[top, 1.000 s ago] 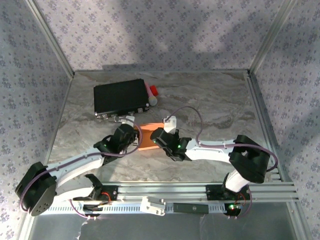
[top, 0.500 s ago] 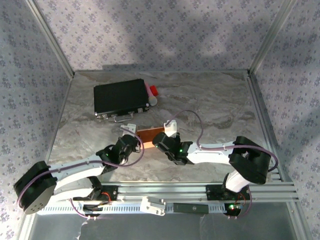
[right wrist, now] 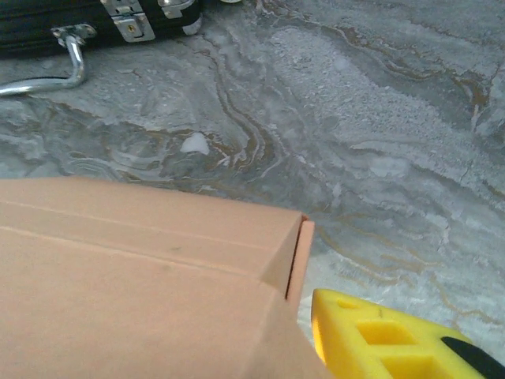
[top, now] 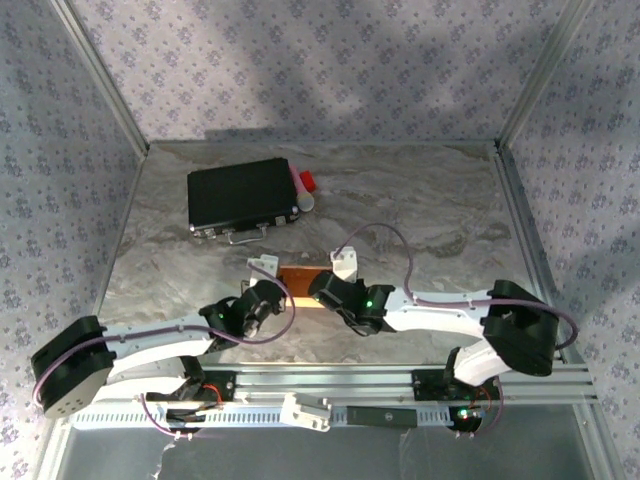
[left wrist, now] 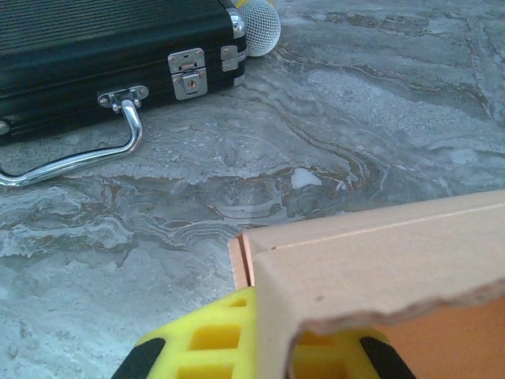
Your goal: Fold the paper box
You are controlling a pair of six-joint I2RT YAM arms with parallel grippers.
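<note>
Paper box (top: 303, 276) sits part-formed between both arms, well apart from the black case (top: 243, 194); left gripper (top: 272, 283) is pinched shut on its left flap, right gripper (top: 330, 278) jaw state unclear beside the right corner; suggest anchoring left and pressing squarely along the crease.

The paper box (top: 300, 276), salmon-orange thin cardboard folded into creased panels, lies front-middle on the marbled table (top: 430, 210).
</note>
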